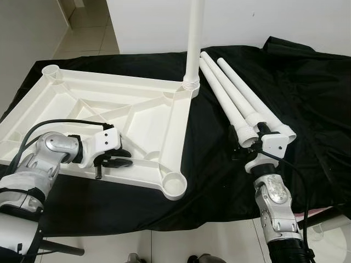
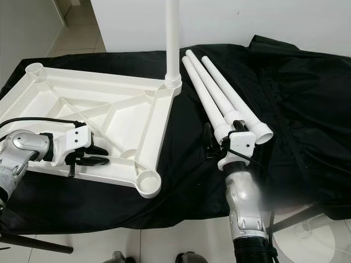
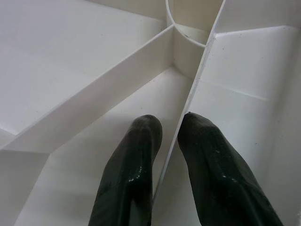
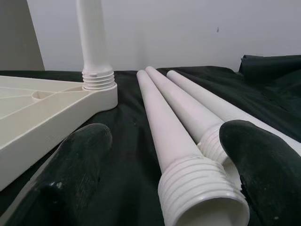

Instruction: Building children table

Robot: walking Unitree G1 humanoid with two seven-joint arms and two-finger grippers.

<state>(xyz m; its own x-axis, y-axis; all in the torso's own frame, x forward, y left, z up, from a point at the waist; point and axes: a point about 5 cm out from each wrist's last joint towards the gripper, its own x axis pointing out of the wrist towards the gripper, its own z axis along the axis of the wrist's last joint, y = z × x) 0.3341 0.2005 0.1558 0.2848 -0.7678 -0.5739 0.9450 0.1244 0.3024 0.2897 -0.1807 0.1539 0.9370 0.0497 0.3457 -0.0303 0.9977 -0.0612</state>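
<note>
With its left gripper [image 1: 118, 163] straddling a tabletop [image 1: 137, 93] rib, the right gripper [image 4: 164, 174] gaped astride the nearest leg [image 4: 174, 141], ideally closing just behind the threads.

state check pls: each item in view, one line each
tabletop: upside down on the black cloth, ribs up.
screwed-in leg: upright in the far corner socket.
three loose legs: lying side by side on the cloth, threaded ends toward the robot.
left gripper: fingers astride a tabletop rib, narrow gap.
right gripper: open around the nearest loose leg's threaded end.
</note>
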